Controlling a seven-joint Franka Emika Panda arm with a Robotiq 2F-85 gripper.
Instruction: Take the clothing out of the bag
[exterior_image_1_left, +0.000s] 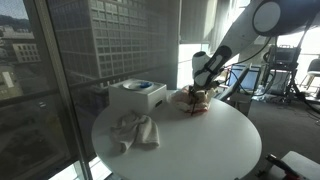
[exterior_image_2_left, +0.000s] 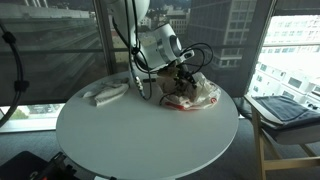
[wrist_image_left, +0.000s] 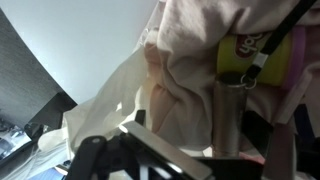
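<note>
Pinkish fabric (wrist_image_left: 180, 90) fills much of the wrist view right up against the lens, and it's honestly hard to say how much of it is clothing and how much is the bag's own skin. A yellow label (wrist_image_left: 235, 60) pokes out beside it, its lettering reading "Doh". In both exterior views the tool (exterior_image_2_left: 183, 82) is nose-down into the mouth of the crumpled bag (exterior_image_2_left: 200, 95), so whatever is being fished out sits inside the bag, under the arm. The tool isn't clamped on anything, just spread inside. A white garment (exterior_image_2_left: 105, 93) lies well apart from the bag on the round surface (exterior_image_2_left: 140, 135), probably out already, and a white box (exterior_image_1_left: 137, 95) stands beside the bag. The worry is that nothing pins the bag down. A lift that pinches bag and fabric together would likely haul the whole lot up, or drag it toward the surface's edge, which is near the bag.
</note>
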